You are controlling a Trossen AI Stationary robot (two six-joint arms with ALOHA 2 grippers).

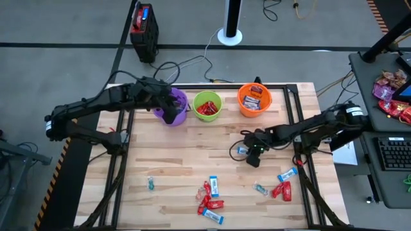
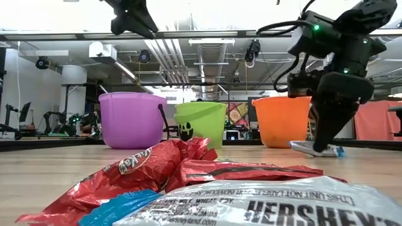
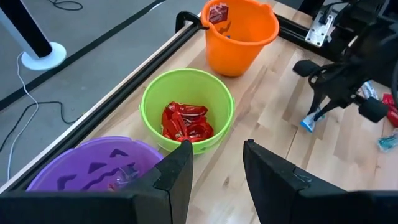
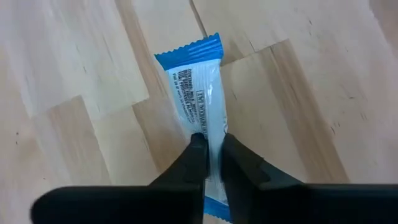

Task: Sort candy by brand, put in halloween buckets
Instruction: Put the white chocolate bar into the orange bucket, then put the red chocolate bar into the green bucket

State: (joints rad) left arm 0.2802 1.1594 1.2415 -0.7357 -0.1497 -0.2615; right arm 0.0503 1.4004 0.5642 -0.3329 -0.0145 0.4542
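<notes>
Wooden table (image 1: 192, 160) – green bucket (image 3: 186, 109) holds red candy (image 3: 186, 122) (right claw (image 4: 210, 149) pinching a blue-and-white bar (image 4: 198, 93); left claw (image 3: 216, 163) spread).

A butcher-block table (image 1: 186, 157) was set on a grey floor (image 1: 64, 25), flanked by a side desk (image 1: 385, 109) with a keyboard (image 1: 393, 153); exposed ceiling ducts (image 2: 160, 53) were lit overhead.

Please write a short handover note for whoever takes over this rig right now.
Right gripper: jaws shut on a blue-and-white bar lying on the table.
Left gripper: jaws open, empty, above the purple bucket.
Done: red candy in the green bucket, bars in the orange bucket.
Left: the loose candy at the front of the table, plus the pinched bar.
</notes>
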